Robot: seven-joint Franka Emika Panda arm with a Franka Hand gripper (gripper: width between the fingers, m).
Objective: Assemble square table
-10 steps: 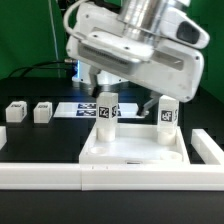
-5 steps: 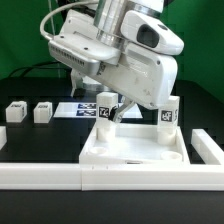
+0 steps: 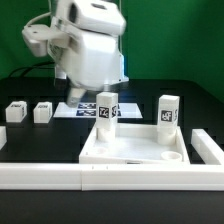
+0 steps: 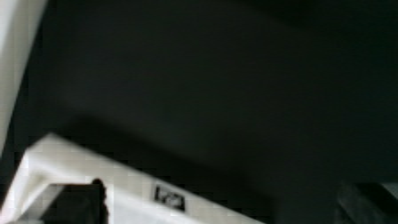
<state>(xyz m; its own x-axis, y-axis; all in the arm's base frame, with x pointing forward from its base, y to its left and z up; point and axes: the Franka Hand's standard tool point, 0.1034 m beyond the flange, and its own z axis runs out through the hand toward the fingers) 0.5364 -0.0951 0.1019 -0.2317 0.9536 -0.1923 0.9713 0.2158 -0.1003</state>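
Observation:
The white square slab [image 3: 132,150] lies in the middle of the exterior view. Two white tagged legs stand upright in its far corners, one [image 3: 107,109] on the exterior view's left and one [image 3: 167,111] on its right. Two more short legs [image 3: 15,112] [image 3: 42,112] lie loose on the table at the left. The arm [image 3: 90,50] hangs above and behind the slab's far left corner, and the fingers show below its bulk. In the wrist view my gripper [image 4: 222,208] shows dark fingers [image 4: 75,204] set wide apart, empty, over a white tagged surface [image 4: 173,197].
The long white L-shaped border wall [image 3: 60,176] runs along the front and up the exterior view's right side [image 3: 208,146]. The marker board [image 3: 84,108] lies flat behind the slab, under the arm. Cables hang behind the arm at the left.
The arm has swung toward the exterior view's left and moved away from the two upright legs. Both legs stay standing on the slab.

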